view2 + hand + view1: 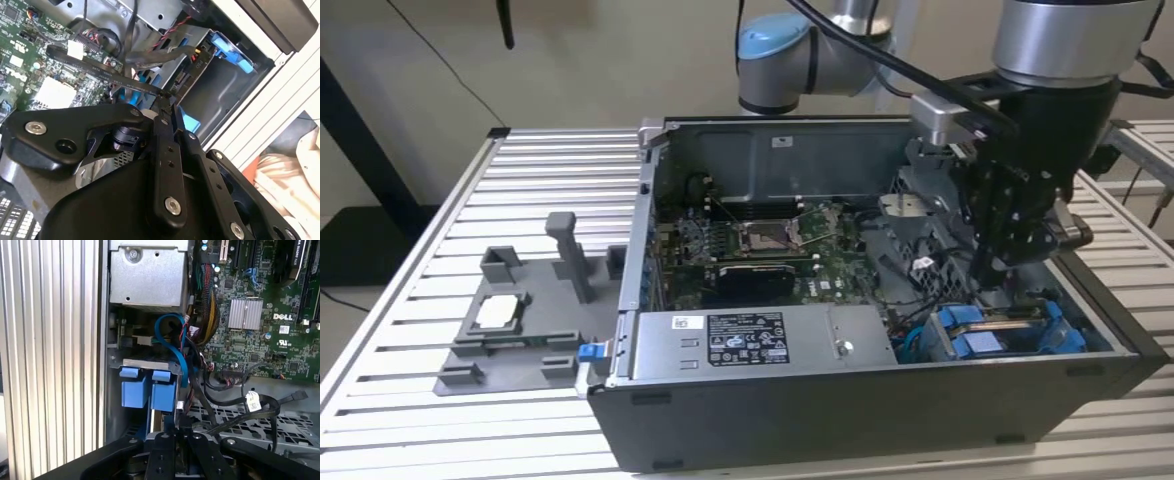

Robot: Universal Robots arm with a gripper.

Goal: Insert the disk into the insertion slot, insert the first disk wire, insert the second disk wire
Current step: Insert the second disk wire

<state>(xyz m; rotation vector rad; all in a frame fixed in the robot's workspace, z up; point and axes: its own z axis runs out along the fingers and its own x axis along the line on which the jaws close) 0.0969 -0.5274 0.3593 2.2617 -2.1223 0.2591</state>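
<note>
Exterior view, left to right: a grey fixture sat on the bench, then the open case. At the case's right end the gripper hung low over the slot. In the second wrist view the jaws were closed almost together, apparently pinching the end of a black wire. In the first wrist view the disk looked seated in the slot, its blue tabs facing the gripper. It lay just ahead of the jaws, and its long axis seemed to run straight away from them.
</note>
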